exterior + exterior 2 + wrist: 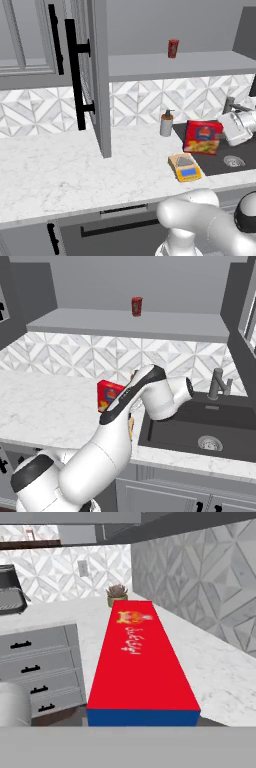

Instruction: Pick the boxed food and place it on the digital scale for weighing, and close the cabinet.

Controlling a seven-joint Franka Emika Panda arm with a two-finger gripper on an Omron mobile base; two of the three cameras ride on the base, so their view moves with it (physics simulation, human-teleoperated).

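Note:
The boxed food (202, 136) is a red carton with a blue emblem, held upright just above the counter at the sink's left edge. My gripper (223, 131) is shut on its right side. In the hand view the boxed food (137, 662) stretches away from the camera, its red face up and its blue end nearest. In the right base view my arm partly hides the boxed food (108, 393). The digital scale (185, 167), yellow-orange with a blue display, lies on the counter in front of and below the box. The cabinet door (99, 75) stands open, its black bar handle (75, 75) facing left.
A small red can (173, 48) stands on the cabinet's inner shelf (150, 66). A grey soap dispenser (166, 123) is by the backsplash, left of the box. The dark sink (200, 428) with its faucet (217, 383) lies to the right. Drawers (120, 225) run under the counter.

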